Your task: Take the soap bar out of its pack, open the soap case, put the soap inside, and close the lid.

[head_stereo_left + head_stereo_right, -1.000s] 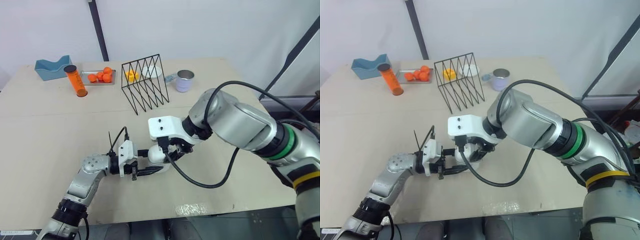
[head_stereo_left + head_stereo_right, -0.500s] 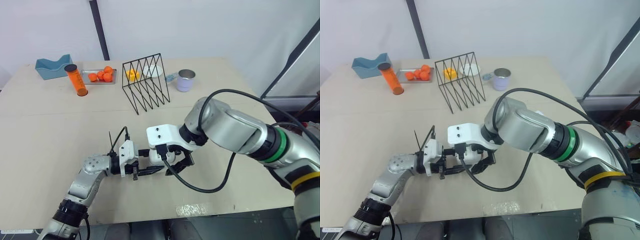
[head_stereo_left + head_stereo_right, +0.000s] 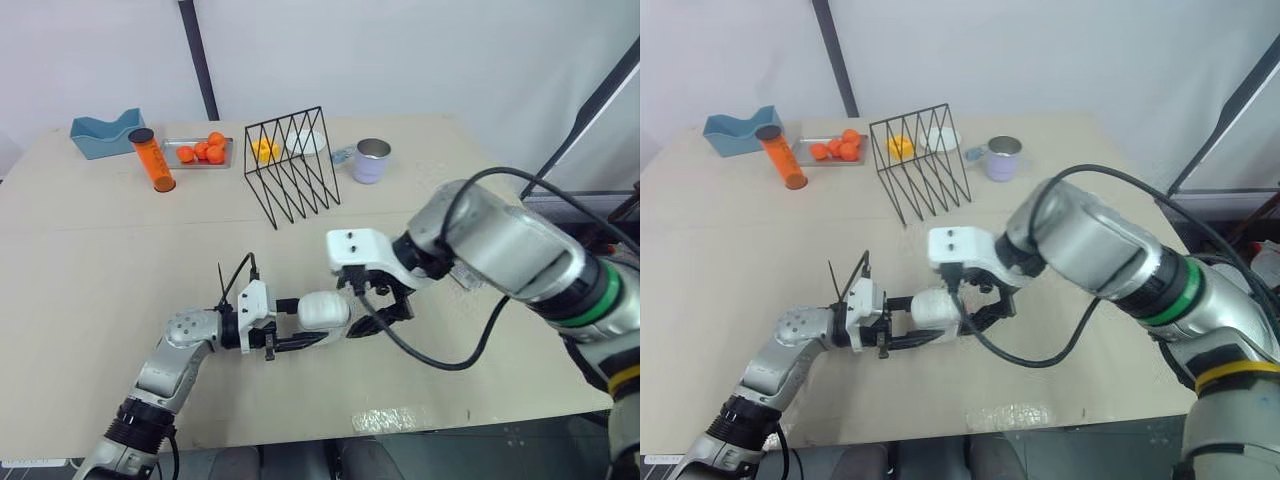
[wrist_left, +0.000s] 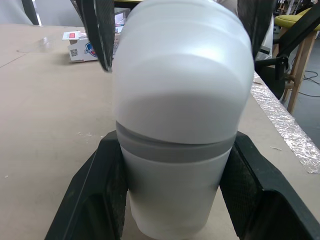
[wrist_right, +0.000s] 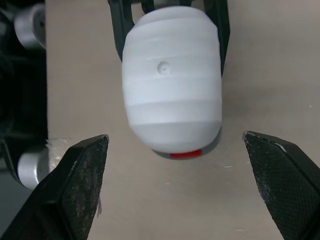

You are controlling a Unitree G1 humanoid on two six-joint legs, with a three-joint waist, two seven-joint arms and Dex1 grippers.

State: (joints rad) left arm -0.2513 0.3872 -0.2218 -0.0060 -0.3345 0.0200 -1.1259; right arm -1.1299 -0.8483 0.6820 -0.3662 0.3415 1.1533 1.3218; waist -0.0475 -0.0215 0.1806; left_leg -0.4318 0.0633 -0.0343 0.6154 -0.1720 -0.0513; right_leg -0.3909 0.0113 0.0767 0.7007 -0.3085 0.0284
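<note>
Right wrist view exposes a red mark (image 5: 186,154) on the soap case (image 5: 171,85).

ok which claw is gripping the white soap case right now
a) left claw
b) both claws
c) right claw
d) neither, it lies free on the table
a: the soap case sits clamped between the two fingers of the left claw, while the right claw is spread wide open with both its fingers clear of the case.
</note>
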